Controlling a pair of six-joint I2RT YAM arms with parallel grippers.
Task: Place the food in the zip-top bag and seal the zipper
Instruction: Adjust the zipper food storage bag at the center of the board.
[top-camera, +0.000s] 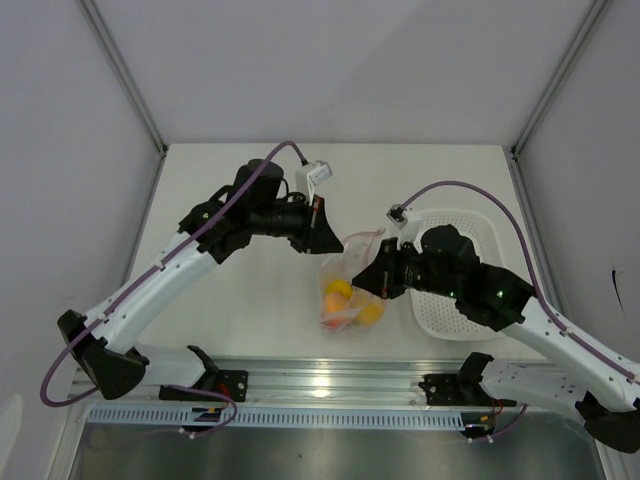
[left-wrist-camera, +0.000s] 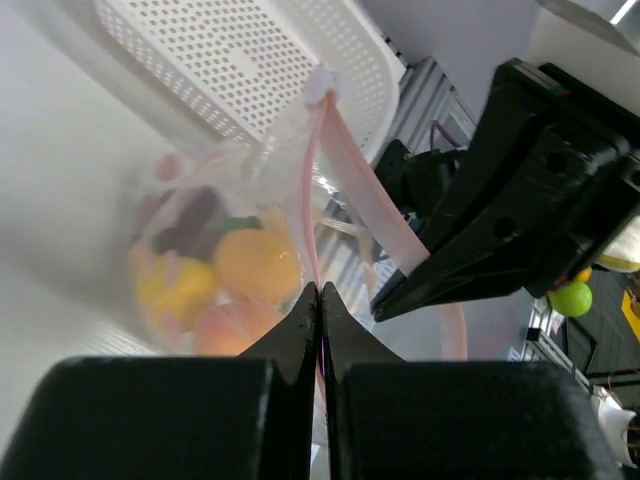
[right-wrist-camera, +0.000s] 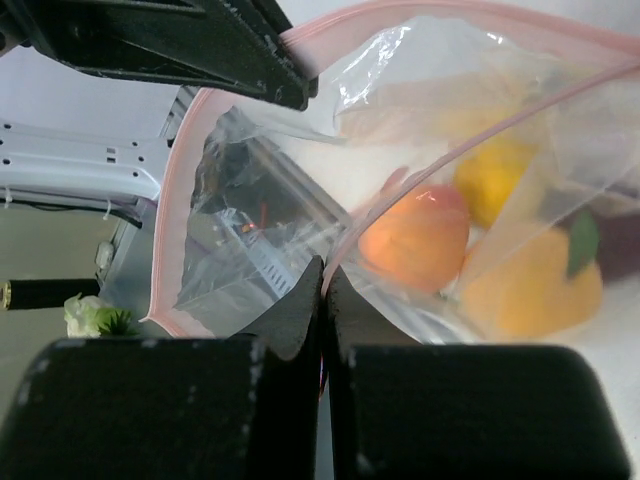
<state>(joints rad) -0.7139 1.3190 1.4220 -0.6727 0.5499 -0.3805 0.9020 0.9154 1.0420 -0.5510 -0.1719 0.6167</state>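
The zip-top bag (top-camera: 352, 262) hangs between my two grippers over the middle of the table, its lower part clear of the surface. The food (top-camera: 340, 300) lies inside it: an orange-red piece (right-wrist-camera: 415, 235), yellow pieces (right-wrist-camera: 490, 175) and a dark piece (left-wrist-camera: 190, 220). My left gripper (top-camera: 325, 240) is shut on the pink zipper (left-wrist-camera: 360, 190); its closed tips (left-wrist-camera: 320, 292) pinch the strip. My right gripper (top-camera: 372, 272) is shut on the zipper's other lip (right-wrist-camera: 400, 190), tips (right-wrist-camera: 325, 272) pressed together. The two pink lips stand apart, so the mouth gapes.
A white perforated basket (top-camera: 470, 218) sits on the table right of the bag, partly under my right arm, and shows behind the bag in the left wrist view (left-wrist-camera: 230, 60). The aluminium rail (top-camera: 330, 385) runs along the near edge.
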